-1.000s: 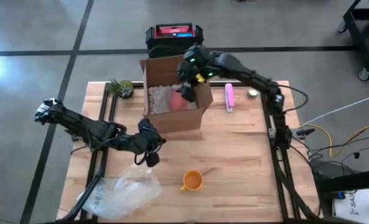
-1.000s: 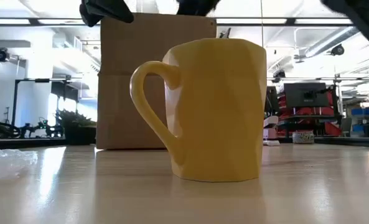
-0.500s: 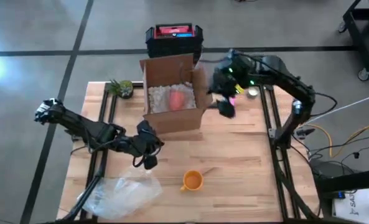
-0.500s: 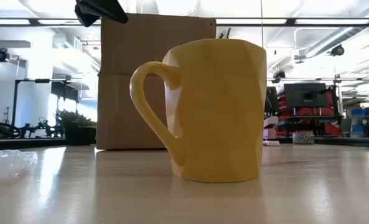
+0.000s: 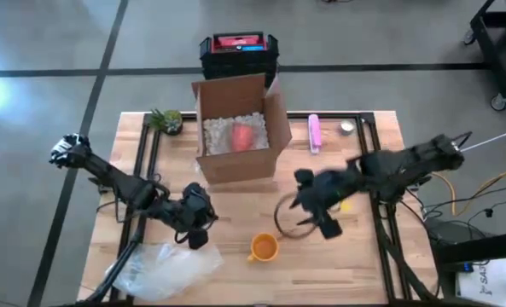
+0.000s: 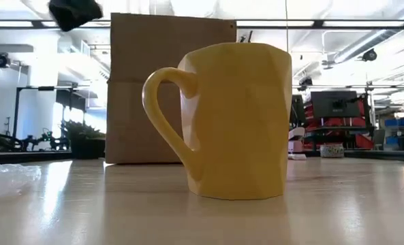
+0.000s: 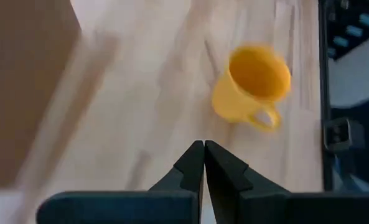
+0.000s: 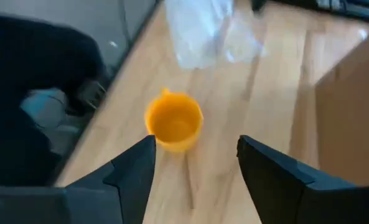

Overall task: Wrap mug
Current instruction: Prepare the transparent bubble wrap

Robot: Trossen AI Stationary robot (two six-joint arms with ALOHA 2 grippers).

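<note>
High view: right gripper (image 5: 321, 223), fingers spread and empty, had swung from the brown cardboard box (image 5: 238, 128) down to just beside the orange-yellow ceramic mug (image 5: 264, 247), upright on the wooden table (image 5: 235, 200). Left gripper (image 5: 194, 237), clenched, had dropped toward the clear crumpled plastic wrap (image 5: 163, 266). Wrapping looked not yet started; both arms were closing in.

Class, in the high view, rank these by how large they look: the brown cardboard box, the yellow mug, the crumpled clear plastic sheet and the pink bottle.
1. Brown cardboard box
2. Crumpled clear plastic sheet
3. Yellow mug and pink bottle: these look too alike in size to rank.
</note>
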